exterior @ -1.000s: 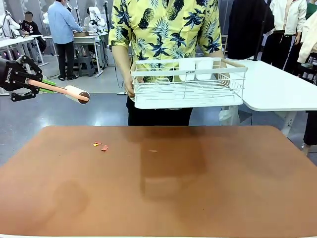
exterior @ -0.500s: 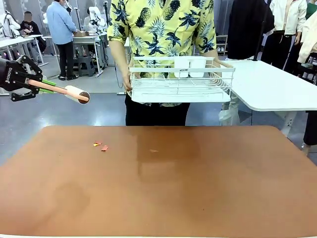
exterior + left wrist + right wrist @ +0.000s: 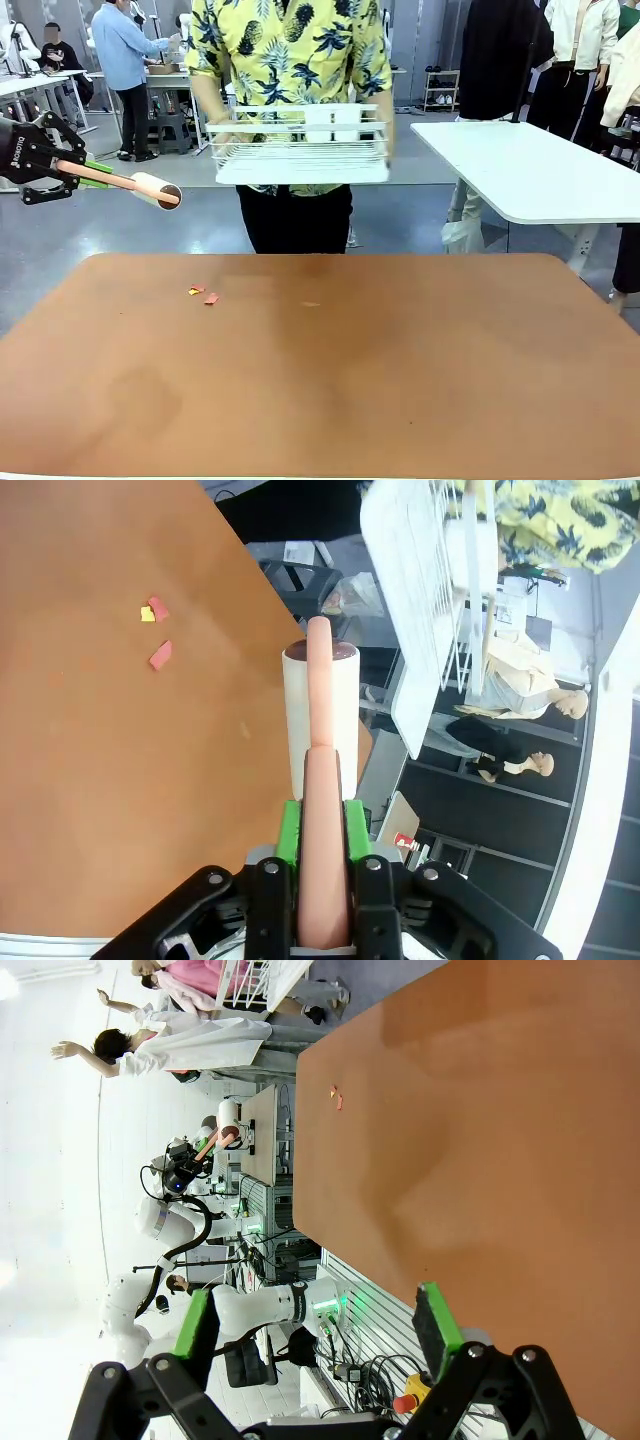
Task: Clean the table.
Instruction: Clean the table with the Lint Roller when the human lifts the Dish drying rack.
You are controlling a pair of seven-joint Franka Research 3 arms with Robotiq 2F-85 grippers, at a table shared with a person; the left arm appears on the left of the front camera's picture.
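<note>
While the table (image 3: 400, 380) lies broad and reddish-brown right under the front cam, the left gripper (image 3: 88, 172) hangs off the table's far-left corner, raised clear of the top, jaws clamped tight on the pink handle of a lint roller (image 3: 155, 189), white roll pointing in twd the table. Right gripper (image 3: 314, 1325) sits back at the table's near side, green pads spread wide, nothing btwn them. On the table's far-left quarter: a few red and yellow scraps (image 3: 204, 295), close together, plus one tiny fleck (image 3: 311, 304) nearer the table's far middle. Beyond the table's far edge a person (image 3: 290, 50) holds a white wire rack (image 3: 300, 150) in both hands, well off the top. Handling, as I read it: the table's rigid, heavy, not a thing to grab at all; smooth matte top should let the roll run w/o snagging. The scraps look paper-light, likely to skid if hit fast, so a slow flat pass w/ modest pressure. The hold belongs on the roller handle, and it's gripped low down, away from the roll, which should give decent reach.
</note>
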